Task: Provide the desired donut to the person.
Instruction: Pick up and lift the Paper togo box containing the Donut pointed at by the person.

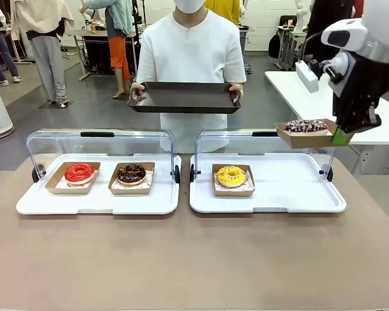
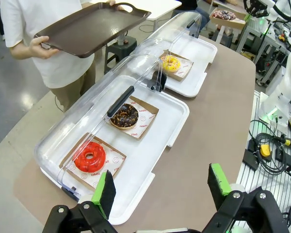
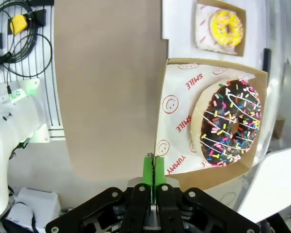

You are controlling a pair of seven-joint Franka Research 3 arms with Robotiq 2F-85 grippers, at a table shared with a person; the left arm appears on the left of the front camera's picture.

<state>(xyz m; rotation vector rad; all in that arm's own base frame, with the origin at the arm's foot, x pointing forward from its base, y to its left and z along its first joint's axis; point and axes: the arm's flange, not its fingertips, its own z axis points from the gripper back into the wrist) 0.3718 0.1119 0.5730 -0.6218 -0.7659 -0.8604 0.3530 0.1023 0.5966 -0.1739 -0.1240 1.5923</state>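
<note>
Table [image 1: 181, 259]: a wide brown top between the robot and the person.
Person [image 1: 191, 58]: stands at the far side, at the middle, both hands holding out a dark tray [image 1: 185, 97], level and bare.
White trays: the left white tray [image 1: 97, 202] and the right white tray [image 1: 292, 202] lie side by side, their clear lids [image 1: 97, 146] swung up at the back.
Right gripper [image 1: 340, 135]: raised above the far right corner of the right white tray, jaws pinched closed on the edge of a carton [image 1: 305, 137].
Left gripper [image 2: 161, 182]: jaws spread wide and holding nothing, high over the table's near edge, beside the left white tray.
Carton: brown card lined with printed paper, held by one edge only, hanging out to the robot's left and close to level.
Sprinkled donut [image 3: 230, 124]: the task's thing, chocolate with coloured sprinkles, lying in the carton in the air, well right of the dark tray.
Other donuts: a red donut [image 1: 80, 172] and a chocolate donut [image 1: 131, 173] on the left white tray, a yellow donut [image 1: 231, 175] on the right.
Step in hand, as judged: carrying the carton to the dark tray.
Doing it well: travel slowly and keep the wrist level, since an edge grip likely lets the carton sag; pass over the raised lid, lower until the carton's base rests on the dark tray, then let go.
</note>
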